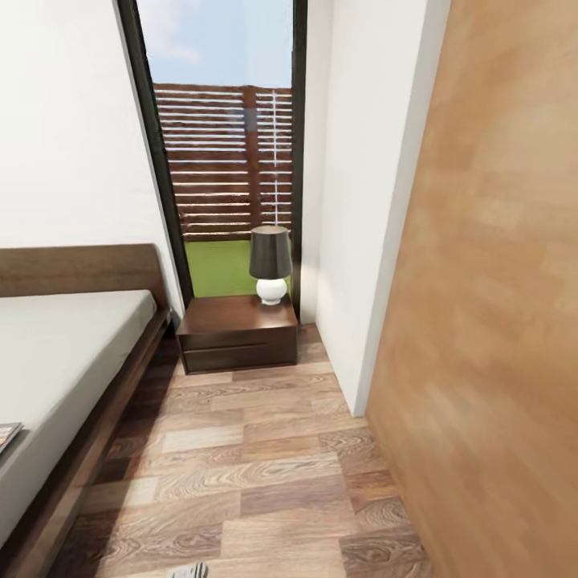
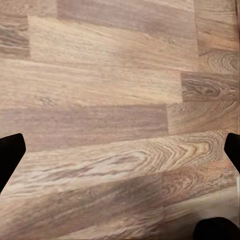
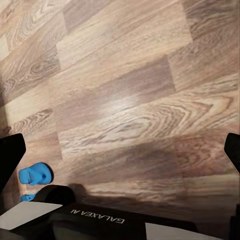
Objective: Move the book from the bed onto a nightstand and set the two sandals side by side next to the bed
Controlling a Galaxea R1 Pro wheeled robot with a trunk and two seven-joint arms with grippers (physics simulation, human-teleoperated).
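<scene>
The bed (image 1: 56, 353), with a pale mattress and dark wood frame, runs along the left of the head view. A corner of the thin book (image 1: 6, 434) lies on it at the picture's edge. The dark nightstand (image 1: 238, 331) stands beside the headboard under the window. In the right wrist view a bright blue sandal (image 3: 35, 175) lies on the plank floor, and a sliver of a second blue piece (image 3: 27, 198) shows just below it. My right gripper (image 3: 120, 155) hangs open over the floor, holding nothing. My left gripper (image 2: 120, 152) is open over bare planks.
A lamp (image 1: 270, 274) with a dark shade and white base stands on the nightstand's right rear corner. A white wall corner (image 1: 353, 321) and tan wood panel (image 1: 490, 321) close the right side. A plank floor aisle (image 1: 241, 474) runs between bed and wall. My base (image 3: 100, 220) shows under the right gripper.
</scene>
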